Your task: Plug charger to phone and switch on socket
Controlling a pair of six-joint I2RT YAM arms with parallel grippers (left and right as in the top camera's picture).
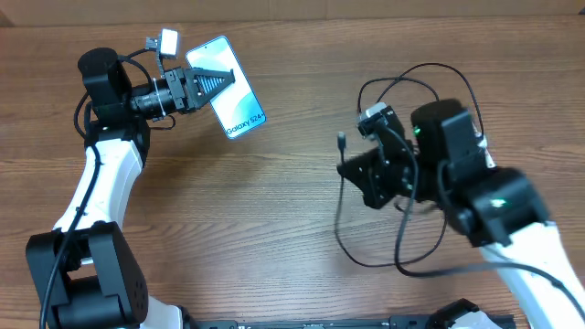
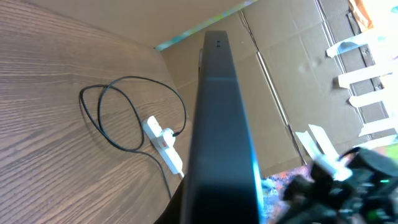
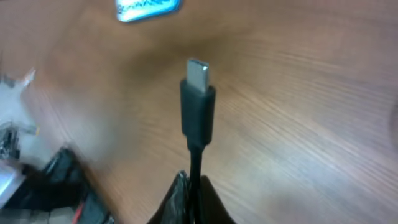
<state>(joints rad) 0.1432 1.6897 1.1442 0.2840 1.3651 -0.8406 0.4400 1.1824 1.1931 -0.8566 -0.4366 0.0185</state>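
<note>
A wood-grain table (image 1: pixel 274 228) fills nearly the whole overhead view. From the left wrist I can see its far edge ending against flattened brown cardboard (image 2: pixel 292 68) that stands behind it like a wall. The left arm (image 1: pixel 91 192), white with black joints, rises along the left edge of the overhead frame. The right arm (image 1: pixel 512 219) comes in from the lower right. In the upper left of that frame the left gripper (image 1: pixel 219 82) is clenched on the phone (image 1: pixel 242 114). Its dark tapering fingers lie across the pale blue screen, which faces up and sits at an angle, with the "Galaxy S24" text readable near its lower end. From the left wrist the phone shows only as a dark slab seen edge-on down the middle of the frame. To the left of that slab the socket (image 2: pixel 163 144) lies on the wood near the table's far edge, a small white strip with a red mark. A loop of thin black cable lies beside it. The charger (image 1: pixel 366 251) trails in loose black loops around the right arm, right of centre in the overhead view. The right gripper (image 3: pixel 193 199) pinches the cable just below the plug (image 3: pixel 198 106). The plug stands upright above the fingertips with its metal tip bare, well apart from the phone.
</note>
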